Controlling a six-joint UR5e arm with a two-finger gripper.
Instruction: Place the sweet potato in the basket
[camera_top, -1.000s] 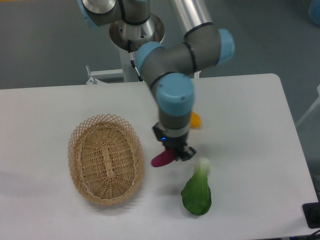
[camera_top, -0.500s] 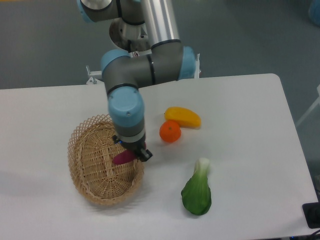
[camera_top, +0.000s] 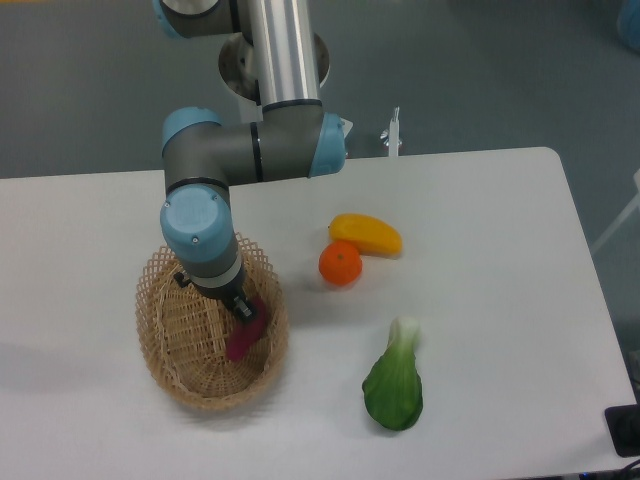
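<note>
Presently, the jaws are closed on the upper end of the sweet potato (camera_top: 243, 337), which hangs tilted with its lower end down inside the basket (camera_top: 160, 300), on the basket's right half; I cannot tell whether that lower end already touches the woven floor. My gripper (camera_top: 243, 311) is mostly hidden beneath the blue wrist joint, so I read the grip from the tuber's attachment to it, not from any clear sight of the fingers. I judge the task nearly complete, with only the release outstanding. The first risk is the tilt: if I open with the tuber leaning toward the near right wall, it may roll against the lattice rim and, if released from too high, tip over it onto the table (camera_top: 500, 250). The second risk is pressing down further; the light wicker could shift or rock toward the front edge of the worktop under the wrist's load. The third is retreat: a sideways withdrawal could snag the rim and drag the basket along. Well apart, toward the middle of the worktop, lie the orange (camera_top: 340, 263) and the yellow fruit (camera_top: 367, 234), touching each other; the green vegetable (camera_top: 394, 384) lies near the front edge, clear of any vertical retreat.
</note>
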